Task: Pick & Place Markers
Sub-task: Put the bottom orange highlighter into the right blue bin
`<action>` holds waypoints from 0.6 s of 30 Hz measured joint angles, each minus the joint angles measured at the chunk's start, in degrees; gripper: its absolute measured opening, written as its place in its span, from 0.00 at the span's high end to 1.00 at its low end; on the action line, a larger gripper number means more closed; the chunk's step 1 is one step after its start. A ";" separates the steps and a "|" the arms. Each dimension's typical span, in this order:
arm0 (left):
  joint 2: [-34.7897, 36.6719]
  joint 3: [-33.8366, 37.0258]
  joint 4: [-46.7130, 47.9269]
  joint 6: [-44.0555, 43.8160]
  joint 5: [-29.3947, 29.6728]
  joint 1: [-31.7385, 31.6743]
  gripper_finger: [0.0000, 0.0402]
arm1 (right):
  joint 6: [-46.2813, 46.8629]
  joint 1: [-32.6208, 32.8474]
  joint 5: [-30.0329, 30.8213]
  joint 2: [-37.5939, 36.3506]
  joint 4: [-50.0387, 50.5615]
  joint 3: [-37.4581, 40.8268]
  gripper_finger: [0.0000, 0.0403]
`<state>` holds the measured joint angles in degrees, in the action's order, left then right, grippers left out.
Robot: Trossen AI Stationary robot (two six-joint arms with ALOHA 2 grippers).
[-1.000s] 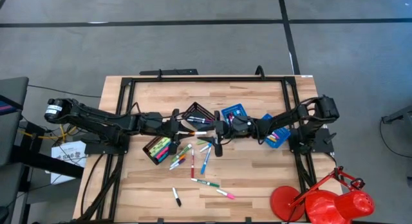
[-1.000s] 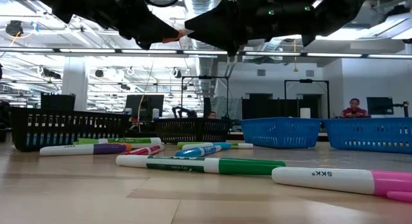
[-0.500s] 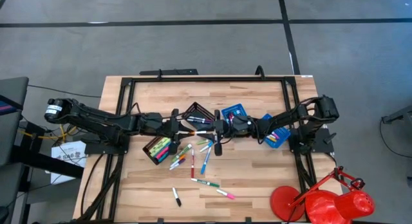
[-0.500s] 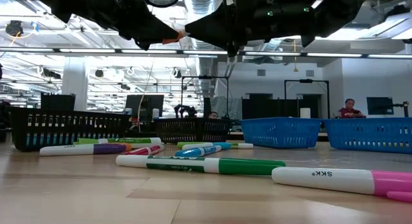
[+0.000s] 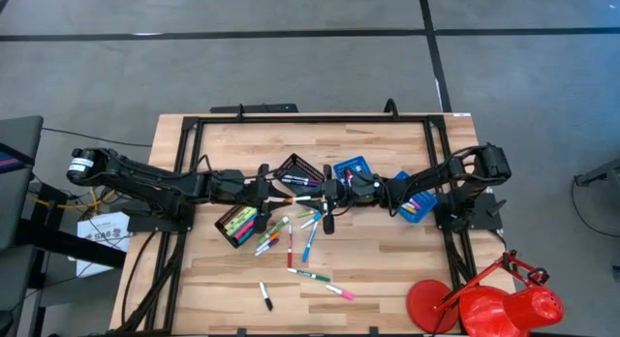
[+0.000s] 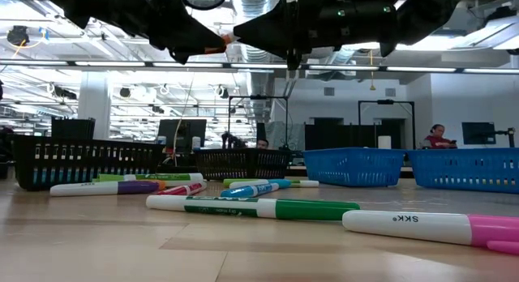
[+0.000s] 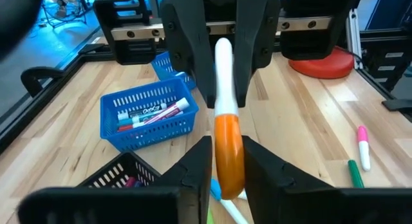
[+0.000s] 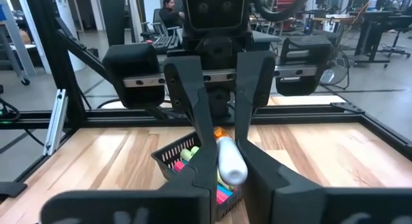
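Note:
A marker (image 5: pixel 298 194) with an orange cap and a white body hangs level in mid-air over the middle of the table, between my two grippers, which face each other. My left gripper (image 7: pixel 225 153) is shut on its orange cap end. My right gripper (image 8: pixel 225 161) is shut on its white end. In the low view both grippers (image 6: pixel 219 45) (image 6: pixel 240 31) meet high above the table top. Many more markers (image 5: pixel 291 235) lie loose on the wood below. My left gripper pinches the marker's orange cap (image 7: pixel 228 147) between its two fingers, coming level from the table's left and lying along the marker. The marker is lifted clear and level. My right gripper pinches the white end (image 8: pixel 230 163) between its two fingers, coming level from the table's right, along the marker.
Two black mesh trays (image 5: pixel 237 224) (image 5: pixel 300 169) and two blue ones (image 5: pixel 352 168) (image 5: pixel 417 206) stand around the middle, some with markers inside. A red object (image 5: pixel 484 303) fills the near right corner. A black frame (image 5: pixel 310 119) runs along the table's edges.

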<state>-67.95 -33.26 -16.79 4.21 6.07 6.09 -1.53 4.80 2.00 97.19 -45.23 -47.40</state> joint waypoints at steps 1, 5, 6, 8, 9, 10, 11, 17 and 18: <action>-0.02 0.00 0.04 0.00 0.01 0.00 0.81 | 0.01 0.04 0.03 0.00 0.01 0.00 0.92; -0.06 0.00 0.23 0.01 0.15 -0.02 0.76 | 0.05 0.04 0.04 -0.02 1.01 -0.07 0.93; -0.06 0.02 0.39 0.01 0.26 -0.02 0.74 | 0.18 0.04 0.15 -0.02 1.52 -0.09 0.93; -0.06 0.02 0.32 0.00 0.52 -0.05 0.70 | 1.42 0.13 1.13 -0.02 2.51 -0.09 0.91; -0.06 0.02 0.30 0.00 0.56 -0.07 0.68 | 1.92 0.18 1.38 -0.02 2.83 -0.09 0.90; -0.06 0.02 0.30 0.00 0.81 -0.07 0.66 | 2.05 0.19 1.65 -0.02 2.96 -0.09 0.90; -0.06 0.02 0.30 0.00 1.40 -0.07 0.64 | 2.00 0.36 2.12 -0.17 3.40 -0.09 0.90; -0.06 0.02 -0.15 -0.13 3.41 -0.34 0.58 | 1.97 1.66 11.62 -6.44 17.62 -0.07 0.93; -0.06 0.02 -0.20 -0.15 3.43 -0.41 0.57 | 3.45 2.22 14.82 -8.25 21.75 -0.07 0.93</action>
<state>-68.01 -33.23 -16.99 4.05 9.50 5.67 1.92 7.02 16.82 88.93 -23.48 -47.46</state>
